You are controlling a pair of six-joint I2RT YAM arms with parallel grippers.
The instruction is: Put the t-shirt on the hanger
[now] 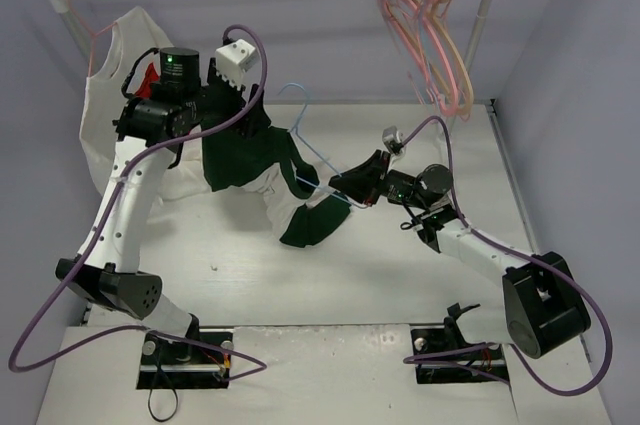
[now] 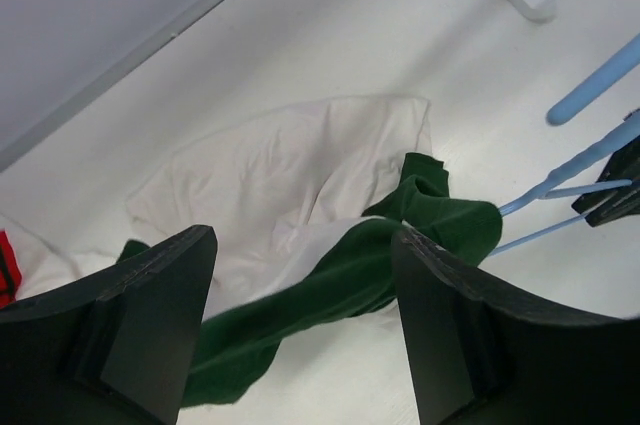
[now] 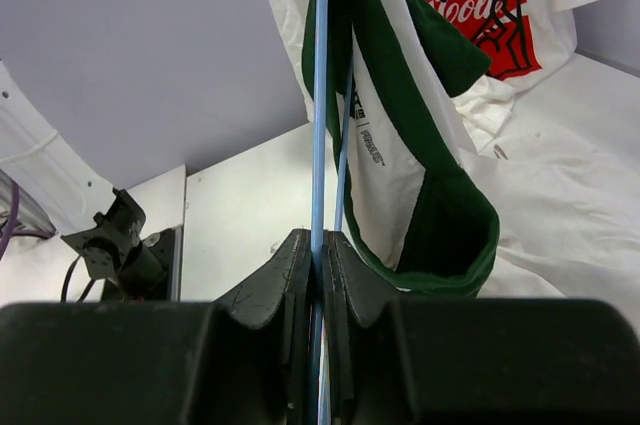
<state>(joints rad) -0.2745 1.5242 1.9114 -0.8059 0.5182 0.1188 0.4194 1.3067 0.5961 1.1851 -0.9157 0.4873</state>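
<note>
Top external shows the t-shirt (image 1: 250, 155) hanging from the hanger near centre, at nine o'clock from the right gripper (image 1: 355, 185), which is clamped tight on the wire of the hanger (image 3: 320, 95). A green-edged opening appears draped round that wire, so threading looks begun but far from finished, since most of the cloth hangs from the hanger's far side. At eleven o'clock of the t-shirt the left gripper (image 2: 300, 240) hangs over the cloth, jaws spread wide and gripping nothing, and the hanger's far shoulder is already inside the shirt.
</note>
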